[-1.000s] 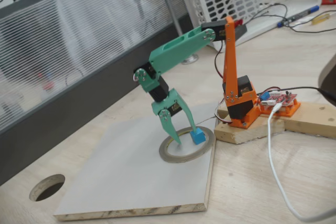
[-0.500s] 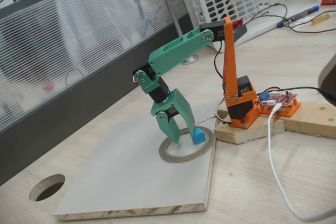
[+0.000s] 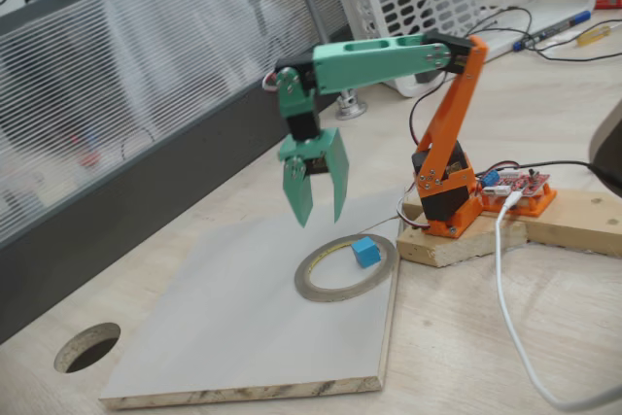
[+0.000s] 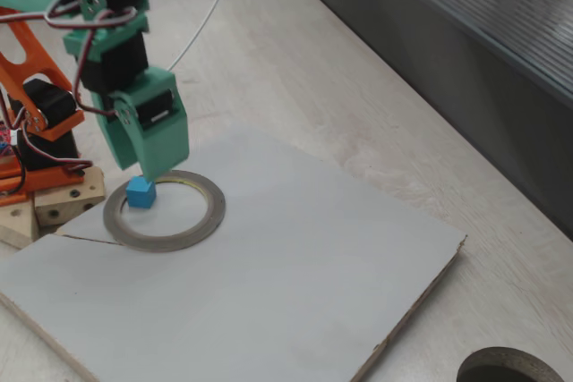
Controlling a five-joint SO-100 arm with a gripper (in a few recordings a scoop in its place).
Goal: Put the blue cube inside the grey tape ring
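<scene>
Your gripper (image 3: 321, 203) hangs empty, jaws apart, above the grey tape ring (image 3: 346, 268); the blue cube (image 3: 364, 252) sits inside (near the rim). Retreat straight up, clear of it.

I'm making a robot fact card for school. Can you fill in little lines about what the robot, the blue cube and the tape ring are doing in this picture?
gripper: gripper open, raised above the board, holding nothing
blue cube: blue cube lies inside the ring, near its edge on the arm's side, free of the gripper
grey tape ring: grey tape ring lies flat on the board
board: pale board on the wooden table
round hole: round hole in the tabletop, beside the board
task: looks done, cube sits in the ring
</scene>
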